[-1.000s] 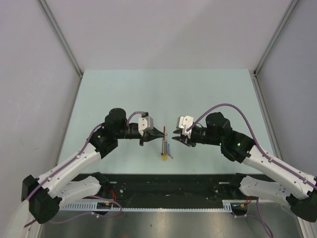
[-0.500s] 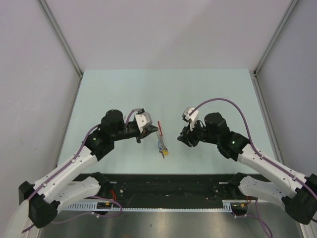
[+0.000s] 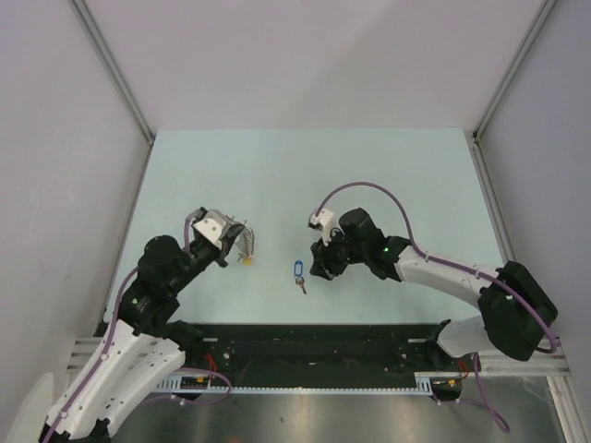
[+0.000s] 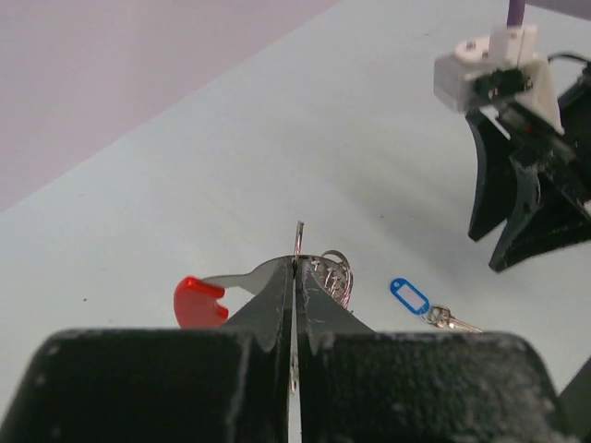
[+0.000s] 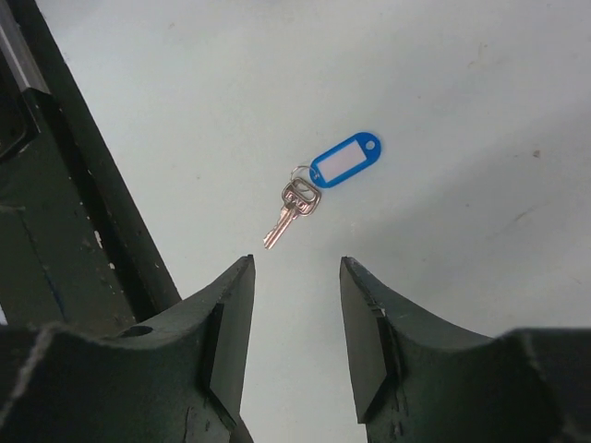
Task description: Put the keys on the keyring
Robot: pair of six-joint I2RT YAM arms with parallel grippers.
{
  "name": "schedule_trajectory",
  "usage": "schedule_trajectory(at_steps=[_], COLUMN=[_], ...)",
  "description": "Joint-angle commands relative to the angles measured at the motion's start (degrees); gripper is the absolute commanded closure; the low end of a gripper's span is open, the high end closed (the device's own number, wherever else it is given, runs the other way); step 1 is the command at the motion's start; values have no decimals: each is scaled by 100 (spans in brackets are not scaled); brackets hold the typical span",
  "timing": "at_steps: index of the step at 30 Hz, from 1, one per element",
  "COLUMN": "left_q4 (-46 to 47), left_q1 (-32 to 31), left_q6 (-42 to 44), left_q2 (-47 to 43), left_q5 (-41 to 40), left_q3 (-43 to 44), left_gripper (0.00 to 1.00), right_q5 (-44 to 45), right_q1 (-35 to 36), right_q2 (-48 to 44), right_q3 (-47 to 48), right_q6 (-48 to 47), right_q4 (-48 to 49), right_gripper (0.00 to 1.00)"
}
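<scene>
Seen from above, the blue-tagged key [image 3: 297, 270] lies flat on the desk [image 3: 369, 175]. The right gripper [image 3: 319, 265] stands just right of the key, and the left gripper [image 3: 236, 247], well apart to the key's left, carries the keyring [image 3: 248, 242]. The left wrist view shows the left gripper [image 4: 295, 269] clamped tight on the keyring [image 4: 330, 270], whose red piece [image 4: 198, 302] juts out on the side away from the blue-tagged key [image 4: 411, 297]. In the right wrist view the right gripper [image 5: 295, 272] is partly open, with the blue-tagged key [image 5: 300, 197] just beyond its tips and not touching them.

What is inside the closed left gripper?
The left gripper pinches the keyring: its red piece sticks out on one side, metal rings on the other. The part between the fingers is covered.
</scene>
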Motion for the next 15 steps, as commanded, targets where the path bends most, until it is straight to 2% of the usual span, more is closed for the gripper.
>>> schedule_trajectory(at_steps=[1, 4, 6, 7, 10, 15], left_q4=[426, 452, 461, 461, 462, 461], left_q1=[91, 161, 205, 223, 249, 284], left_q6=[-233, -329, -399, -408, -426, -435], left_q2=[-239, -336, -389, -441, -521, -626], left_q5=[-724, -1329, -1602, -1665, -1858, -2052], left_q3=[-78, -157, -183, -192, -218, -236], left_gripper=[100, 100, 100, 99, 99, 99], right_q5=[499, 957, 1616, 2122, 2915, 3559], right_q1=[356, 751, 1094, 1208, 1525, 1789], right_q2=[501, 757, 1038, 1170, 1618, 2207], right_q3=[525, 736, 894, 1086, 1630, 2133], right_q6=[189, 584, 856, 1014, 1472, 2087], right_q4=[337, 355, 267, 84, -523, -1244], right_gripper=[54, 55, 55, 55, 56, 61])
